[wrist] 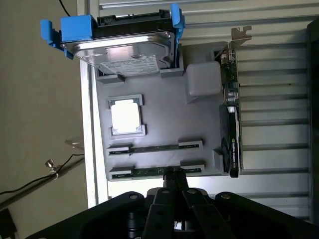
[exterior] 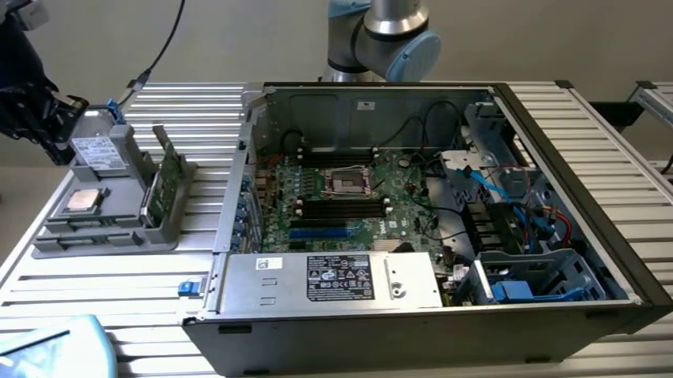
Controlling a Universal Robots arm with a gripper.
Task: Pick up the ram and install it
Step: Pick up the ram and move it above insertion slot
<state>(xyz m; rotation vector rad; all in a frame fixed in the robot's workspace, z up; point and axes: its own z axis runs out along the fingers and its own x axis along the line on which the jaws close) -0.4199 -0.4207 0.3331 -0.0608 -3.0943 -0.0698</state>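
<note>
Where I work: a ribbed silver tabletop (exterior: 105,283) of metal slats stands before a plain, pale wall (exterior: 242,39). A black cable (exterior: 166,39) hangs down across that wall towards the tabletop's far corner, on the exterior view's left. Past the tabletop's edge lies a bare beige floor (exterior: 16,197), and there a thin dark wire (wrist: 30,181) trails beside a small metal clip (wrist: 50,163). The light is soft and even over wall, floor and slats alike.

Little wording can be read. The black label (exterior: 340,277) on the silver power supply (exterior: 252,290) carries white print (too fine to read), and the pale label (wrist: 132,65) on the drive (wrist: 124,46) carries dark print.
</note>
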